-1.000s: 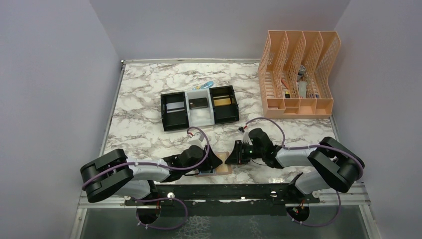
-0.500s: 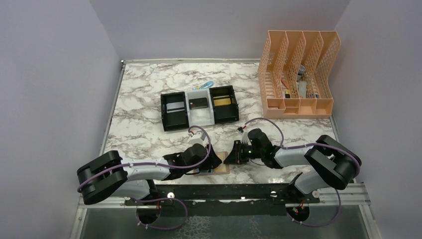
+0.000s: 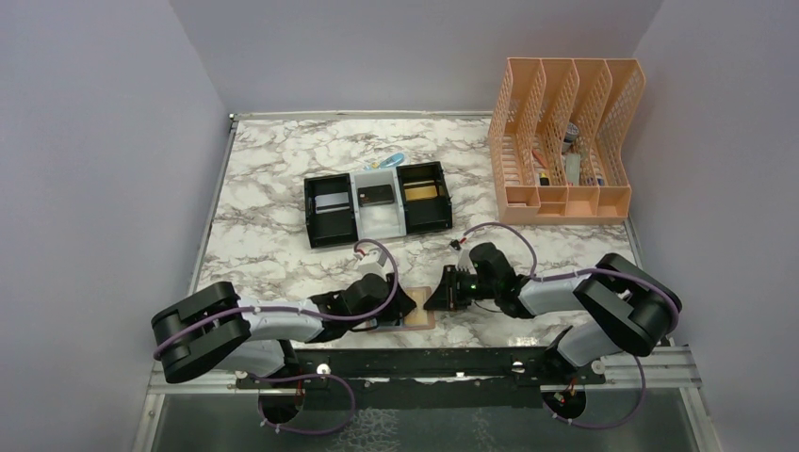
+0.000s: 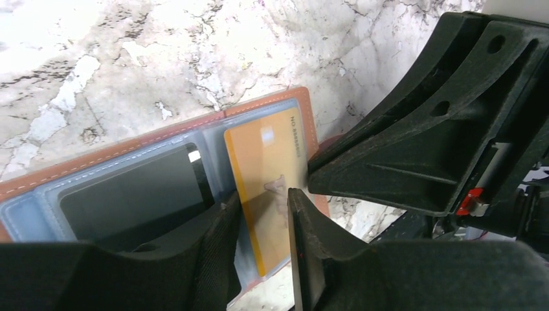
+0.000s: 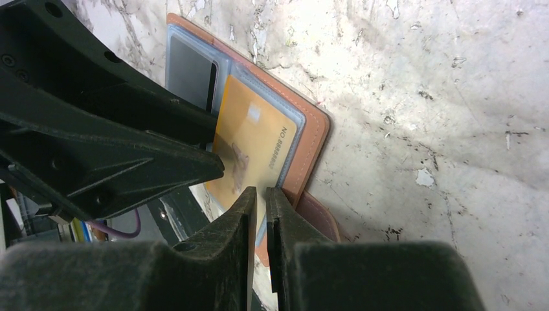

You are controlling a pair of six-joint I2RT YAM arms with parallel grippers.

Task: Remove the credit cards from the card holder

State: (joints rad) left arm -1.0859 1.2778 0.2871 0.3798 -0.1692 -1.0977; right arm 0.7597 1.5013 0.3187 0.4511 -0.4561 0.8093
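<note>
Tan leather marks the wallet (image 3: 419, 318), which is laid open on the marble table (image 3: 273, 188) at its near edge, between the two grippers. Two cards are seen in its pale blue pockets: a gold card (image 4: 265, 168) in the pocket nearer the right gripper, and a dark card (image 4: 129, 201) in the other. The left gripper (image 4: 262, 194) is lowered over the gold card. Its jaws are parted by a narrow gap, through which the card's face is seen; whether the fingers touch it cannot be told. The right gripper (image 5: 260, 191) is set at the gold card's outer end, by the wallet's edge, with its jaws drawn almost together. Whether anything is nipped there cannot be told. Farther back, three more cards (image 3: 377, 195) are held in a tray (image 3: 311, 212), one to each compartment.
</note>
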